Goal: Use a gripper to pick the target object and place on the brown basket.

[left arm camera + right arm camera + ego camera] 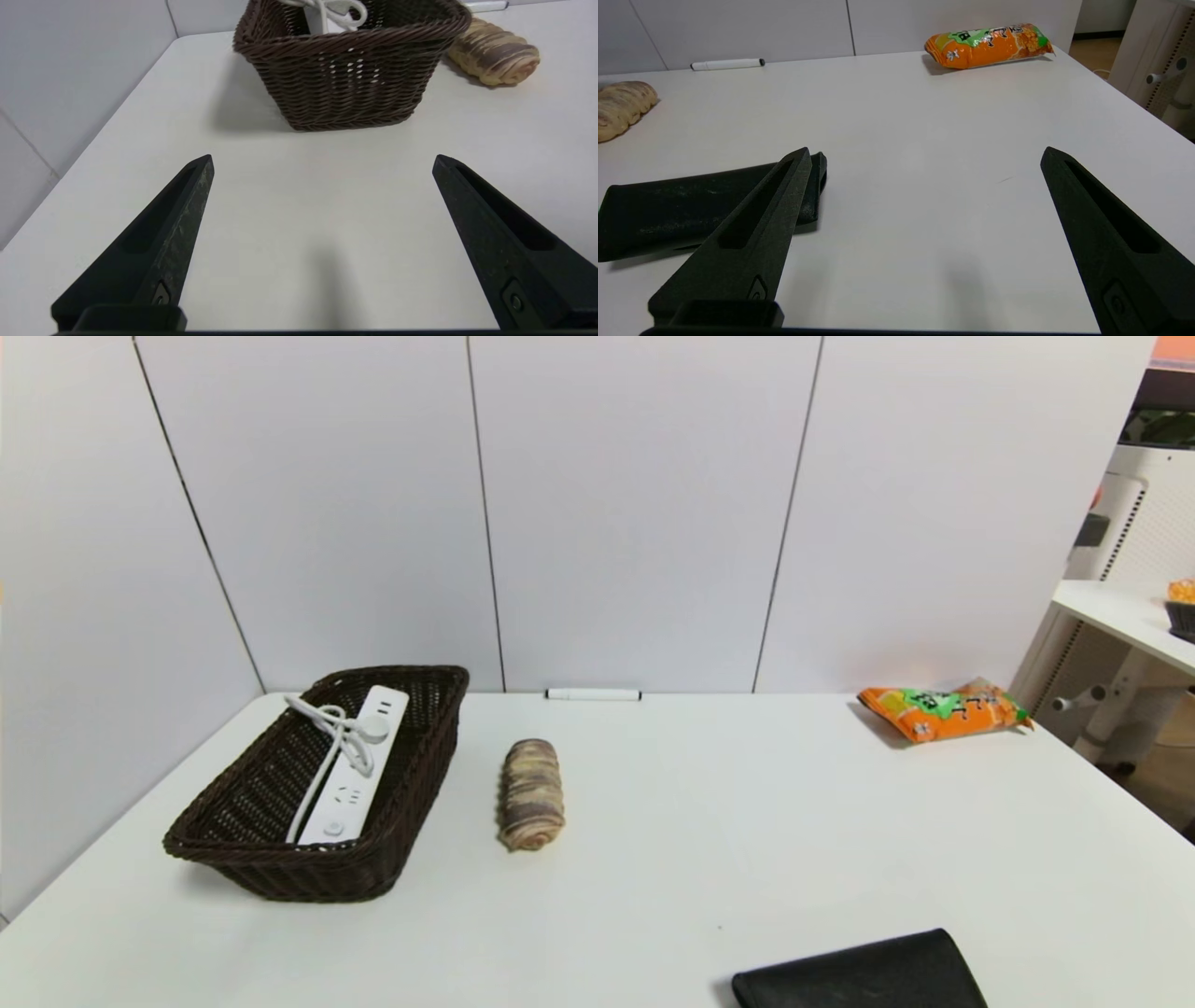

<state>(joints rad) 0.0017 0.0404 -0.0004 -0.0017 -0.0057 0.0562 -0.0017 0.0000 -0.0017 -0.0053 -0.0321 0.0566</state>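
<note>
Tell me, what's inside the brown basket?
A white power strip lies inside the basket, with its bundled cord on top. The basket floor beneath the strip is covered, so anything under it can't be seen.

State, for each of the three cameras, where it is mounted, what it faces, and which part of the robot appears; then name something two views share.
Head view: high, looking down at the table; no robot part shows.
Left wrist view: low, facing the brown basket; open left end effector shows.
Right wrist view: low, facing the snack bag; open right end effector shows.
Shared: the bread roll appears in all three.
</note>
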